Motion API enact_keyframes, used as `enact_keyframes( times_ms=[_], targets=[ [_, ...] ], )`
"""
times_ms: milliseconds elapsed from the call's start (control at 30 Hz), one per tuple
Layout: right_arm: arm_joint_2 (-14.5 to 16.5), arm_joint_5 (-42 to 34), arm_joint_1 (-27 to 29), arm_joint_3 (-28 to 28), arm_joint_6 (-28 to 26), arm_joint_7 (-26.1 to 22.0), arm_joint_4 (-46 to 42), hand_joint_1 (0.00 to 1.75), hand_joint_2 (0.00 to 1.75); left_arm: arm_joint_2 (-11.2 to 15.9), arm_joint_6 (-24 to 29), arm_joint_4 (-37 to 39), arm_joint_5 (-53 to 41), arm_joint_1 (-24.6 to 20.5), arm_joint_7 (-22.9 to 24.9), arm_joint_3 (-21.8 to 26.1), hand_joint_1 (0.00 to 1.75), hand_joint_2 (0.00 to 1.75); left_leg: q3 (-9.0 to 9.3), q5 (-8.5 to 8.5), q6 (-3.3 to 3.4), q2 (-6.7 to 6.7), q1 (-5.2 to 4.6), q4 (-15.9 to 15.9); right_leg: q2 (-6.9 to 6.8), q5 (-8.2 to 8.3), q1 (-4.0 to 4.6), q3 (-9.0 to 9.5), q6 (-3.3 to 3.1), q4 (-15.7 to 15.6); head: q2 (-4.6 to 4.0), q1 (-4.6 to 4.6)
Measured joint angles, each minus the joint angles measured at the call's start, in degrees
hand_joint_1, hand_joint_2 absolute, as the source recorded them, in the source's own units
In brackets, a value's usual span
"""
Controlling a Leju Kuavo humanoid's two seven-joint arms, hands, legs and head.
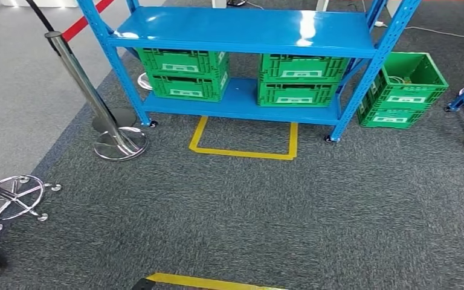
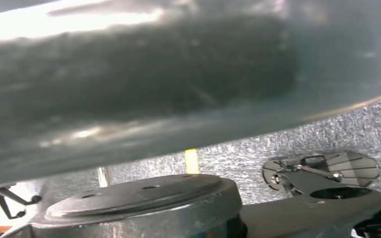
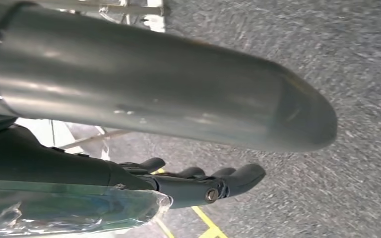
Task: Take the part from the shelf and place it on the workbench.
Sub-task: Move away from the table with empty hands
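While ribbed, green crates boxy.

I see four crates on the shelf's lower deck; two stacked crates right of it, post left.

Bright, even overhead light fills the head view, with white glare patches on the blue shelf top and soft, faint shadows on the carpet. Both wrist views are dimmer, with close surfaces out of focus and streaked with highlights.
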Motion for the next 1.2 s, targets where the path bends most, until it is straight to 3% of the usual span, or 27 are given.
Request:
enact_keyframes(
  times_ms=[100,133,200,233,267,300,333,367,433,467,567,600,633,700,733,767,800,833,900,933,1033,1100,1133,1200],
  targets=[
    [0.05,-0.08,0.08,-0.24,0.07,0.03,0.02,0.0,0.0,0.09,0.03,0.01,-0.02,-0.03,0.0,-0.02,0.0,0.0,-0.58,-1.46,-0.76,0.04,0.16,1.64,-0.1,-0.23,-0.22,0.3,-1.04,-0.08,0.0,-0.3],
    [0.07,-0.08,0.04,-0.31,0.08,0.05,0.02,0.0,0.0,0.13,0.04,0.01,-0.02,-0.05,0.0,-0.02,0.0,0.0,-1.78,-2.87,-1.11,0.07,0.29,4.2,-0.17,-0.32,-0.32,0.48,-1.36,-0.16,0.0,-0.42],
    [0.06,-0.08,0.01,-0.37,0.08,0.06,0.02,0.0,0.0,0.16,0.04,0.01,-0.02,-0.03,0.0,-0.04,0.0,0.0,-5.92,-6.16,-1.65,0.09,0.56,12.17,-0.28,-0.64,-0.29,0.76,-1.76,-0.17,0.0,-0.67],
    [0.06,-0.09,0.01,-0.38,0.09,0.05,0.03,0.0,0.0,0.17,0.04,0.01,-0.02,0.04,0.0,-0.05,0.0,0.0,-7.92,-6.97,-1.78,0.09,0.67,15.5,-0.3,-0.81,-0.28,0.91,-1.85,-0.17,0.0,-0.64],
    [0.06,-0.1,0.04,-0.4,0.1,0.04,0.03,0.0,0.0,0.17,0.03,0.01,-0.02,0.11,0.0,-0.07,0.0,0.0,-9.14,-6.66,-1.81,0.09,0.73,17.1,-0.29,-1.02,-0.27,1.12,-1.86,-0.17,0.0,-0.68],
    [0.06,-0.13,0.05,-0.43,0.11,0.04,0.03,0.0,0.0,0.17,0.03,0.01,-0.02,0.17,0.0,-0.09,0.0,0.0,-9.31,-5.24,-1.71,0.09,0.77,16.51,-0.25,-1.25,-0.27,1.41,-1.82,-0.17,0.0,-0.67],
    [0.06,-0.16,0.05,-0.46,0.12,0.05,0.03,0.0,0.0,0.17,0.02,0.01,-0.02,0.18,-0.01,-0.1,0.0,0.0,-8.42,-2.94,-1.46,0.09,0.76,13.87,-0.22,-1.52,-0.26,1.81,-1.73,-0.18,0.0,-0.67],
    [0.06,-0.18,0.04,-0.51,0.13,0.06,0.03,0.0,0.0,0.2,0.02,0.01,-0.02,0.17,-0.03,-0.11,0.0,0.0,-6.87,-0.43,-1.02,0.12,0.67,10.0,-0.2,-1.8,-0.26,2.15,-1.59,-0.22,0.0,-0.66],
    [0.1,-0.19,-0.03,-0.58,0.13,0.06,0.03,0.0,0.0,0.29,0.02,0.01,-0.02,0.04,-0.08,-0.12,0.0,0.0,-3.86,1.98,-0.11,0.23,0.36,3.36,-0.2,-2.43,-0.08,2.69,-1.03,-0.29,0.0,-0.64],
    [0.12,-0.19,-0.04,-0.61,0.14,0.06,0.03,0.0,0.0,0.33,0.02,0.01,-0.02,-0.02,-0.09,-0.12,0.0,0.0,-3.07,1.98,0.26,0.27,0.22,1.61,-0.26,-2.5,-0.04,2.96,-0.65,-0.34,0.0,-0.62],
    [0.2,-0.19,-0.04,-0.7,0.27,0.06,0.05,0.0,0.0,0.32,0.01,0.01,-0.01,0.09,-0.09,-0.13,0.0,0.0,-1.94,1.29,1.0,0.12,0.29,0.13,-0.45,-2.16,-0.07,3.42,0.51,0.38,0.0,-0.56],
    [0.21,-0.18,-0.12,-0.73,0.31,0.06,0.05,0.0,0.0,0.33,0.01,0.01,-0.01,0.15,-0.09,-0.14,0.0,0.0,-1.44,1.21,1.27,0.07,0.4,-0.12,-0.43,-2.76,-0.08,2.92,0.78,1.53,0.0,-0.45],
    [0.21,-0.18,-0.23,-0.75,0.34,0.06,0.05,0.0,0.0,0.34,0.02,0.01,-0.01,0.14,-0.09,-0.14,0.0,0.0,-0.96,1.1,1.48,0.05,0.48,-0.27,-0.38,-4.06,-0.11,1.84,0.96,3.57,0.0,-0.3],
    [0.21,-0.17,-0.34,-0.76,0.4,0.06,0.05,0.0,0.0,0.32,0.02,0.01,-0.01,0.06,-0.09,-0.14,0.0,0.0,-0.47,0.66,1.74,0.06,0.38,-0.34,-0.28,-7.38,-0.12,-2.09,1.17,10.24,0.0,-0.09],
    [0.21,-0.17,-0.28,-0.78,0.43,0.06,0.06,0.0,0.0,0.28,0.02,0.01,-0.02,0.08,-0.08,-0.14,0.0,0.0,-0.26,0.39,1.77,0.06,0.28,-0.32,-0.28,-8.48,-0.11,-4.26,1.2,13.43,0.0,-0.07],
    [0.21,-0.18,-0.19,-0.78,0.49,0.06,0.07,0.0,0.0,0.23,0.02,0.01,-0.01,0.17,-0.05,-0.14,0.0,0.0,0.07,0.07,1.79,0.04,0.2,-0.31,-0.28,-8.53,-0.1,-5.82,1.17,15.19,0.0,-0.07],
    [0.21,-0.2,-0.11,-0.8,0.56,0.08,0.07,0.0,0.0,0.19,0.02,0.01,-0.01,0.26,-0.01,-0.15,0.0,0.0,0.53,-0.3,1.77,0.03,0.14,-0.3,-0.28,-7.37,-0.07,-6.48,1.07,15.03,0.0,-0.06],
    [0.21,-0.23,-0.05,-0.82,0.68,0.1,0.08,0.0,0.0,0.16,0.02,0.01,-0.01,0.33,0.03,-0.15,0.0,0.0,1.17,-0.75,1.7,0.01,0.1,-0.3,-0.28,-5.03,-0.02,-6.07,0.93,12.68,0.0,-0.06],
    [0.21,-0.28,0.01,-0.97,0.95,0.13,0.09,0.0,0.0,0.11,0.03,0.01,-0.01,0.35,0.07,-0.17,0.0,0.0,2.37,-1.75,1.39,0.01,0.06,-0.31,-0.29,-0.13,0.18,-3.96,0.54,5.61,0.0,-0.07],
    [0.21,-0.3,0.01,-1.09,1.06,0.1,0.1,0.0,0.0,0.09,0.04,0.01,-0.01,0.28,0.08,-0.19,0.0,0.0,2.67,-2.19,1.12,0.02,0.05,-0.27,-0.3,0.8,0.34,-3.02,0.29,2.78,0.0,-0.05],
    [0.21,-0.41,0.12,-1.34,1.24,0.09,0.12,0.0,0.0,-0.03,0.07,0.01,-0.01,0.13,0.19,-0.36,0.0,0.0,3.07,-2.91,0.09,0.03,-0.01,-0.11,-0.28,0.5,0.63,-1.96,-0.92,0.56,0.0,-0.19],
    [0.3,-0.55,0.23,-1.4,1.36,0.19,0.12,0.0,0.0,-0.02,0.1,0.01,0.0,0.05,0.26,-0.45,0.0,0.0,2.84,-3.11,-0.51,0.07,0.01,1.46,-0.28,0.54,0.38,-1.04,-1.61,0.12,0.0,-0.42],
    [0.34,-0.6,0.2,-1.46,1.41,0.28,0.12,0.0,0.0,0.01,0.11,0.01,0.0,-0.04,0.26,-0.49,0.0,0.0,1.73,-3.5,-0.84,0.09,0.12,3.57,-0.3,0.4,0.23,-0.41,-1.87,-0.13,0.0,-0.54],
    [0.37,-0.68,0.06,-1.61,1.51,0.47,0.12,0.0,0.0,0.03,0.11,0.02,-0.01,-0.13,0.26,-0.61,0.0,0.0,-2.45,-5.54,-1.55,0.11,0.51,10.31,-0.33,-0.21,0.11,0.55,-2.28,-0.42,0.0,-0.73]
  ],
)
